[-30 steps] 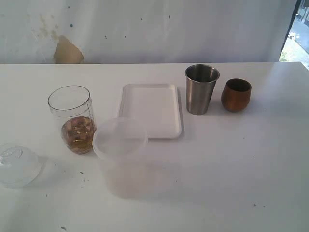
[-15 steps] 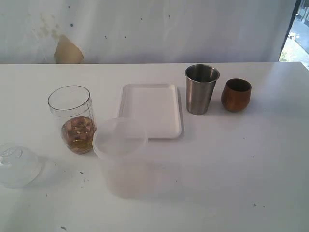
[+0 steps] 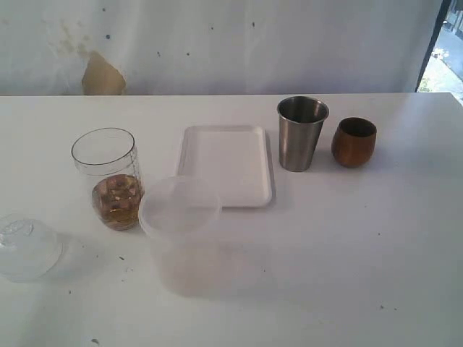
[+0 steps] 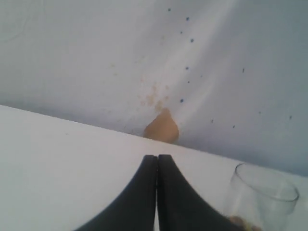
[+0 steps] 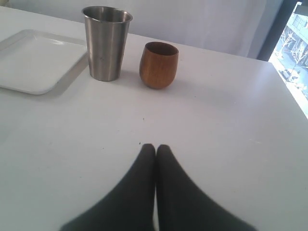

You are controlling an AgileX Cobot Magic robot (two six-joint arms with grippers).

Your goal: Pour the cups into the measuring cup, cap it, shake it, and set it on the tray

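The clear measuring cup (image 3: 108, 177) (image 4: 260, 199) stands at the left of the table with brown contents in its bottom. Its dome cap (image 3: 25, 246) lies near the front left edge. The white tray (image 3: 226, 163) (image 5: 33, 60) sits in the middle. To its right stand the steel tumbler (image 3: 302, 133) (image 5: 106, 42) and the brown cup (image 3: 354, 142) (image 5: 159, 64), both upright. Neither arm shows in the exterior view. My left gripper (image 4: 157, 157) is shut and empty, the measuring cup off to one side of it. My right gripper (image 5: 155, 147) is shut and empty, well short of the two cups.
A frosted plastic tub (image 3: 181, 231) with a lid stands in front of the tray, next to the measuring cup. A white backdrop with a tan patch (image 3: 101, 76) (image 4: 161, 127) hangs behind the table. The table's right edge (image 5: 293, 96) runs past the brown cup.
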